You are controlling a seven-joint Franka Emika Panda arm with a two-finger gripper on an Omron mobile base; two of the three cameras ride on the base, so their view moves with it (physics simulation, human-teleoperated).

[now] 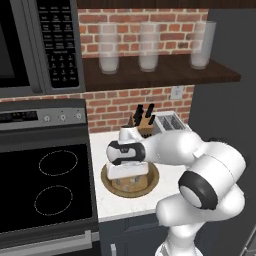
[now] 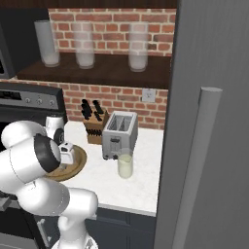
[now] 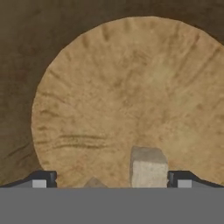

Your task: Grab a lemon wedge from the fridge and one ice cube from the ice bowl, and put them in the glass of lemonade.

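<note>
Hand view: claw [image 3: 111, 179] spread wide, nothing gripped, pointing straight down into the ice bowl [image 3: 109, 87]. Ice cube [image 3: 148, 168] resting on the bowl floor between the two fingertips [image 3: 43, 178], closer to the right-hand tip in this view, touching neither. Corner of a second small lump [image 3: 94, 183] just visible at the lower edge beside it.

Left base view: arm [image 1: 200, 170] bent over the white bench [image 1: 107, 205], hand lowered into the ice bowl [image 1: 150, 182] near the stove [image 1: 45, 185]. Knife block [image 1: 144, 122] and toaster [image 1: 172, 121] behind the bowl against the brick wall. Three frosted glasses [image 1: 148, 47] on the wooden shelf above.

Right base view: ice bowl [image 2: 78, 163] at the left of the bench [image 2: 126, 192], partly behind the arm. Glass of lemonade [image 2: 125, 166] upright just in front of the toaster [image 2: 119, 129], apart from the bowl. Fridge [image 2: 214, 146] at right, door closed, long bar handle [image 2: 197, 165] in the foreground. Lemon wedge not discernible.
</note>
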